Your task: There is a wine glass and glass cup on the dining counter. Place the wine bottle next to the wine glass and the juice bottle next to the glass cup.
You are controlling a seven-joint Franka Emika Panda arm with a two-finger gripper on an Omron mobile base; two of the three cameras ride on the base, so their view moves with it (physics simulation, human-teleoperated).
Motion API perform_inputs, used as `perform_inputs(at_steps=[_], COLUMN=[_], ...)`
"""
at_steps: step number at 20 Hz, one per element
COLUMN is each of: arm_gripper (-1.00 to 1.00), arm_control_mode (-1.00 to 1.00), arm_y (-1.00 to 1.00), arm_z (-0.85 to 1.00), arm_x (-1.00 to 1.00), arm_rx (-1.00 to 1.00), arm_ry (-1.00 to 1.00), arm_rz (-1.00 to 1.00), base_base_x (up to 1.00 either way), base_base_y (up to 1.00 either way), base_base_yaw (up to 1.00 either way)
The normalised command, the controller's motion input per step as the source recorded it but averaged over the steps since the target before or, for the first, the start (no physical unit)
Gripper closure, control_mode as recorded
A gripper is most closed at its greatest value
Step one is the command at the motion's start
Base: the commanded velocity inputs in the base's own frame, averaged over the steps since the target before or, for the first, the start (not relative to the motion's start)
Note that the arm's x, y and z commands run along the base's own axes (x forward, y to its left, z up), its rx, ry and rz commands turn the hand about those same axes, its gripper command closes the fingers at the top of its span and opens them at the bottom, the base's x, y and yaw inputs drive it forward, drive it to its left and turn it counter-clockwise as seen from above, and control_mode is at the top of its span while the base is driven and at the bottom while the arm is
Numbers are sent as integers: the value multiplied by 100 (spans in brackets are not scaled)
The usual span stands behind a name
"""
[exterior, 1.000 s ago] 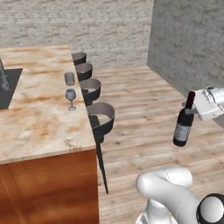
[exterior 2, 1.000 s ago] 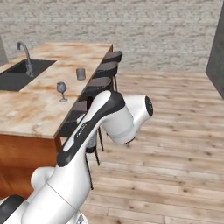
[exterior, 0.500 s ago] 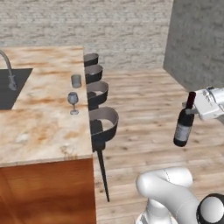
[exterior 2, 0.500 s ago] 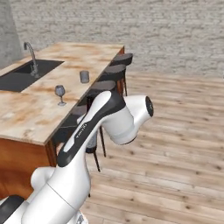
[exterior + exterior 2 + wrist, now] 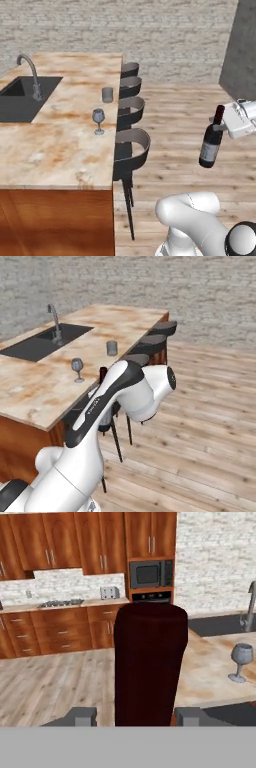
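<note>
The pincer (image 5: 220,126) is closed on the neck of the wine bottle (image 5: 211,141), which hangs upright in the air above open wooden floor (image 5: 180,125), well apart from the counter (image 5: 60,145). The wine glass (image 5: 98,121) stands near the counter's stool-side edge, the glass cup (image 5: 107,94) just behind it, with bare surface around both. The bottle's label (image 5: 209,150) is too small to read.

The wine bottle (image 5: 212,138) label shows no legible text.
</note>
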Motion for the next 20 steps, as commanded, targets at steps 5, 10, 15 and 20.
perform_inputs(at_steps=[5,10,15,20], arm_gripper=[100,100,100,100], arm_control_mode=[100,100,100,100], arm_y=[0,0,0,0], arm_z=[0,0,0,0], arm_x=[0,0,0,0], arm_rx=[0,0,0,0], arm_ry=[0,0,0,0], arm_rz=[0,0,0,0], base_base_x=[44,37,27,17], base_base_y=[-37,-40,-50,-51], base_base_yaw=[34,31,22,25])
